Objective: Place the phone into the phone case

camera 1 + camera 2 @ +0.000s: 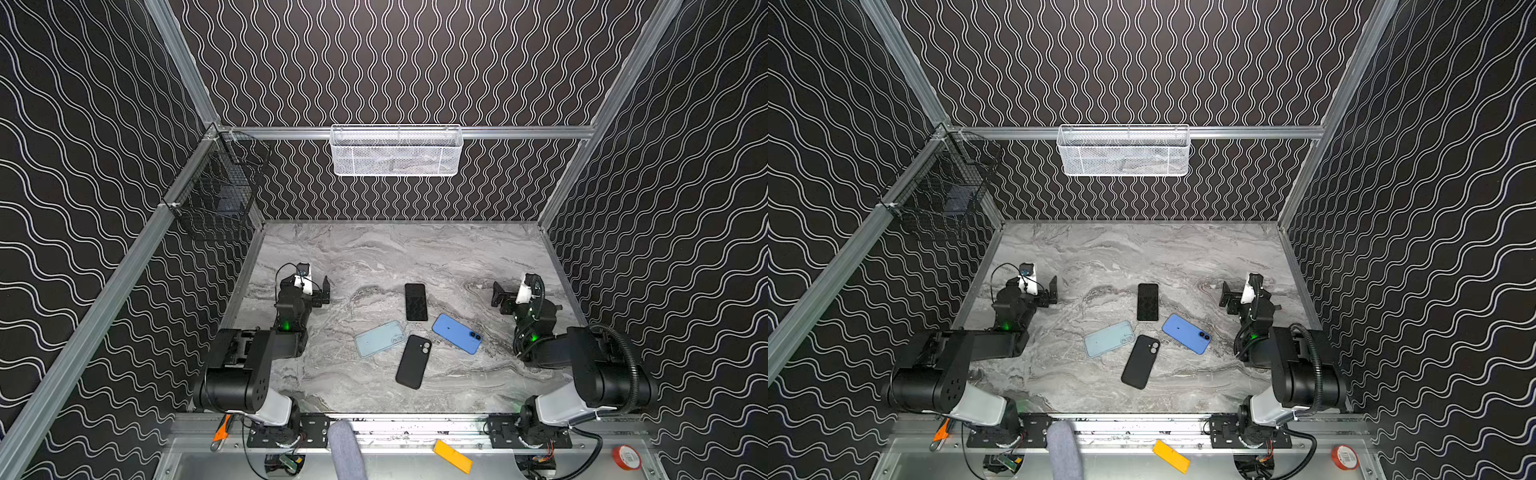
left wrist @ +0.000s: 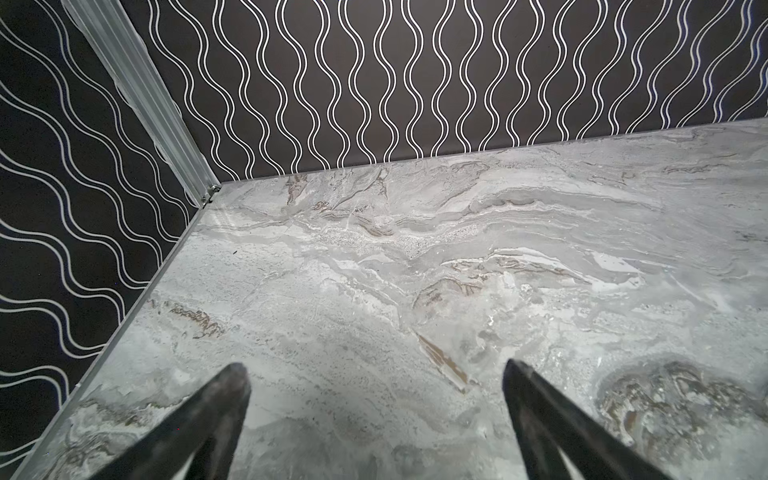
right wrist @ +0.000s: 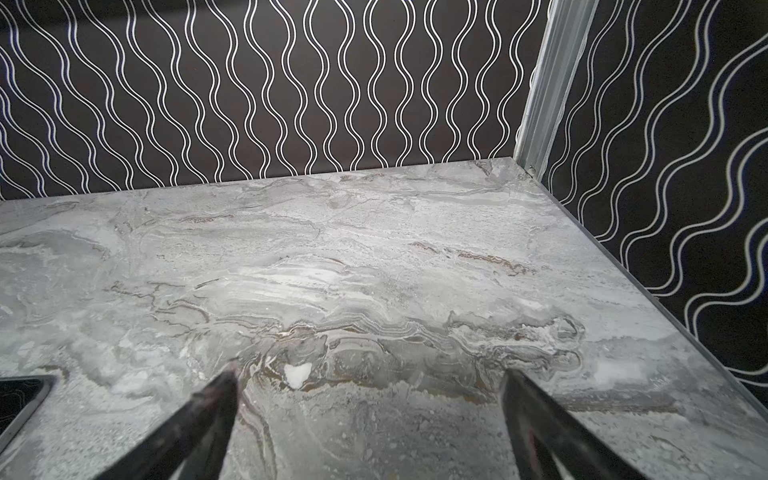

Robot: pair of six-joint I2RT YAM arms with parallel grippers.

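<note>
Grey padded cylinder (image 1: 345, 451) pokes in at six o'clock. Beyond it, on the marble table (image 1: 374, 257), a cluster: black case (image 1: 412, 361) at six, black phone (image 1: 416, 302) screen-up at twelve, pale blue case (image 1: 380, 338) at nine, blue phone (image 1: 457, 333) at three. Left gripper (image 1: 323, 293) spread wide, empty, out at nine; right gripper (image 1: 498, 296) spread too, empty, at three.

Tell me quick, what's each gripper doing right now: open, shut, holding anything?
Left gripper: open, holding nothing.
Right gripper: open, holding nothing.
</note>
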